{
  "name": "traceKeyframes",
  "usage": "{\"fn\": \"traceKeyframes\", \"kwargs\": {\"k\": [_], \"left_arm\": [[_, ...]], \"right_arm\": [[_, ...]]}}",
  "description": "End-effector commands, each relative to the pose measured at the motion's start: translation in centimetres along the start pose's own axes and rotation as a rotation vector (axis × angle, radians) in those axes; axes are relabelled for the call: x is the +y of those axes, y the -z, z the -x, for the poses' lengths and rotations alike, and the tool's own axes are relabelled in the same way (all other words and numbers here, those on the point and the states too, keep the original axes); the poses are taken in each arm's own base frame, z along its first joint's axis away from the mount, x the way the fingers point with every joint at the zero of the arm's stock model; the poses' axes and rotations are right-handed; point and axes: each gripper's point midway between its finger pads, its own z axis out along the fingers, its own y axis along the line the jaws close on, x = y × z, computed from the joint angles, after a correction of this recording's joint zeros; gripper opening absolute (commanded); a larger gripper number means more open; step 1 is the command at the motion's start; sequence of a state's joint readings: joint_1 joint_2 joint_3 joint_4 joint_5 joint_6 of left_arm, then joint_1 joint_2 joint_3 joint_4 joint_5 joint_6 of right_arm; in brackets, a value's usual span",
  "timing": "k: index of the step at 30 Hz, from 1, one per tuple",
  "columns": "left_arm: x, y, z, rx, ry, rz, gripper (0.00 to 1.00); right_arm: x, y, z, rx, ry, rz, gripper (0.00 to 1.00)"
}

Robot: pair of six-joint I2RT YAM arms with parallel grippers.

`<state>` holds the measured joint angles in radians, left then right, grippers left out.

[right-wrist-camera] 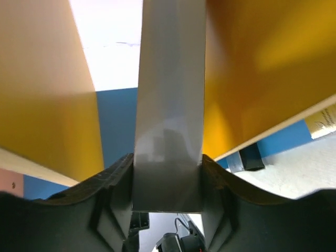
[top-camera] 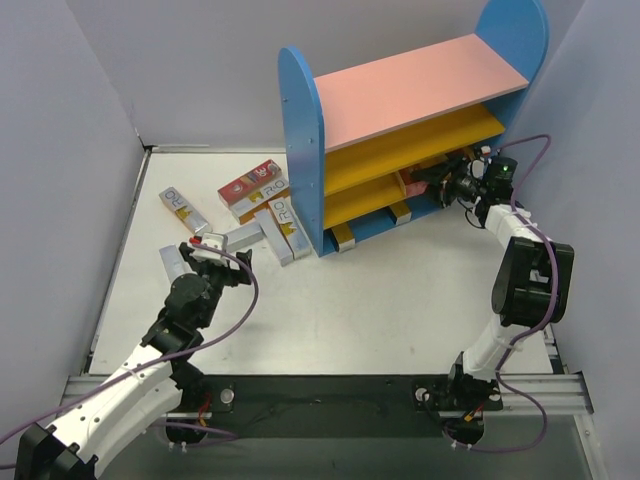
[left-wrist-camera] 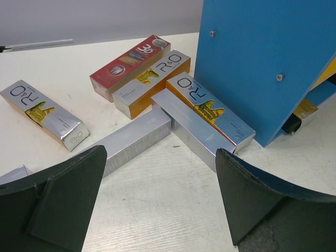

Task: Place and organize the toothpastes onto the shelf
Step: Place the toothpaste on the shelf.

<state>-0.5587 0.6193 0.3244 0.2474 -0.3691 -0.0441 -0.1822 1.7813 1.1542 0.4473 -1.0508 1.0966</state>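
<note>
Top external view: the shelf (top-camera: 300,150) stands at the far side of the table (top-camera: 380,300), its open front facing the arms. The right gripper (top-camera: 445,184) is at the shelf's right end, level with the yellow boards (top-camera: 420,140). In the right wrist view, the right gripper (right-wrist-camera: 167,178) is opening around a silver-grey box (right-wrist-camera: 168,105), one finger at each long side. The box reaches into the shelf with a yellow board on either side of it and blue panel showing beyond. Whether it rests on a board cannot be told.

On the shelf's base, two yellow box ends (top-camera: 343,238) poke out at the front edge.

The left gripper (top-camera: 205,255) hangs over the table, in front of and to the left of the shelf. Its fingers (left-wrist-camera: 63,199) are spread wide and grasp nothing.

Loose toothpastes lie on the table outside the shelf's left panel:
- one orange-sided box (left-wrist-camera: 210,110) touches the panel
- a plain silver box (left-wrist-camera: 194,128) lies against that one
- another silver box (left-wrist-camera: 134,139) angles away from the pile
- a red box (left-wrist-camera: 128,65) and an orange-and-silver box (left-wrist-camera: 152,81) lie farther from the panel
- a lone box (left-wrist-camera: 44,113) lies well apart from the shelf
</note>
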Motion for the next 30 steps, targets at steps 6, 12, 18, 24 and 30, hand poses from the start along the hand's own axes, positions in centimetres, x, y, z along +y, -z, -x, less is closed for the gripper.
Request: {"fn": "traceKeyframes", "kwargs": {"k": [6,12,18,24,30], "left_arm": [[-0.4,-0.3,2.0,-0.062,0.052,-0.021,0.96],[-0.4,-0.3,2.2,-0.065,0.057,-0.020,0.96],[-0.5,-0.4,2.1,-0.063,0.061,-0.025,0.96],[-0.5,-0.3,2.2,-0.068,0.064,-0.023,0.96],[-0.5,-0.4,2.1,-0.062,0.068,-0.028,0.96]], "right_arm": [[-2.3,0.7,-0.3,-0.012,-0.034,-0.172,0.70],[-2.5,1.5,-0.4,-0.030,-0.003,-0.223,0.84],[-2.0,2.2,-0.4,-0.044,0.071,-0.247,0.94],[-1.7,4.3,-1.0,-0.100,0.247,-0.306,1.00],[-2.1,6.5,-2.1,-0.133,0.474,-0.424,1.00]]}}
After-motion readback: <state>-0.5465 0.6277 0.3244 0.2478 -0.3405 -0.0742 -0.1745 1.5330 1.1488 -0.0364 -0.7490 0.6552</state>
